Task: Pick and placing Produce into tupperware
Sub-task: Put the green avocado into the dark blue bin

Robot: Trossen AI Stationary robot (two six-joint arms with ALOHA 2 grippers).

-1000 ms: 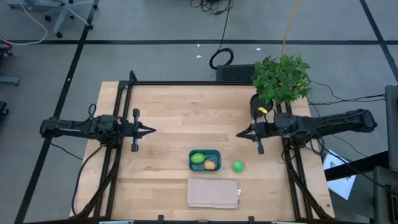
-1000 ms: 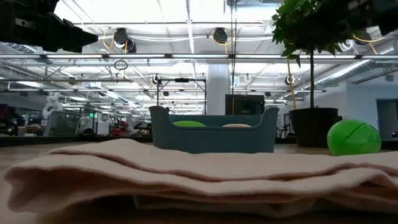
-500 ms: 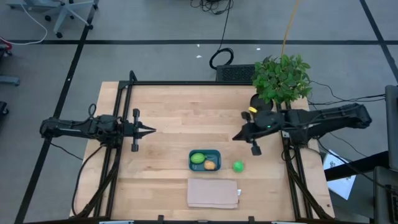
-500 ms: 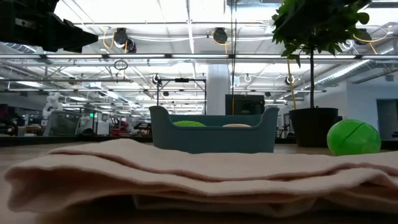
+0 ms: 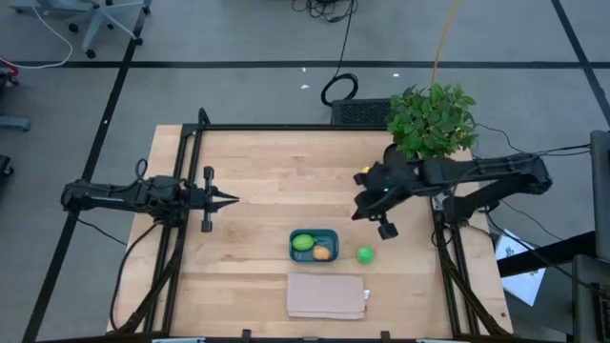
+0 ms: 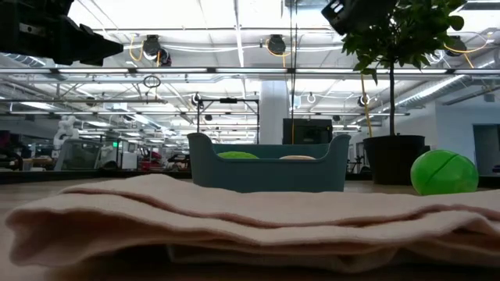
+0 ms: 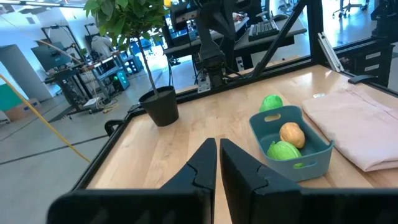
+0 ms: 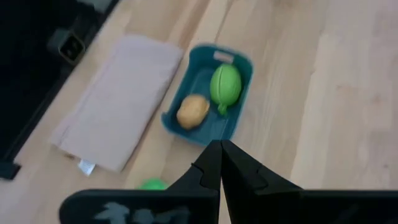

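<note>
A: Below the right end effector (image 5: 359, 211) and a little toward the table's front edge: the tupperware (image 5: 314, 245). Lime-green piece (image 5: 303, 242) and yellow-orange piece (image 5: 323, 252) both sit inside it, side by side.

B: End effector state?

A: Right fingers pressed together, nothing between them. It's up off the table (image 5: 257, 171), angled down toward the tupperware (image 8: 209, 90). The wrist view shows both pieces in the tupperware just past the fingertips.

B: Third piece?

A: Bright green ball (image 5: 365, 254) is on the bare table, just beside the tupperware on the right arm's side, well in front of the right end effector's wrist. It's not in the tupperware.

B: Left side?

A: Left end effector (image 5: 232, 200) hangs over the left part of the table, fingers closed, empty. The tupperware is well apart from it, ahead and off to the side in its wrist view (image 7: 292, 146).

B: Anything else nearby?

A: Folded tan cloth (image 5: 326, 295) just in front of the tupperware, and the potted plant (image 5: 434, 119) behind the right arm at the table's back corner.
</note>
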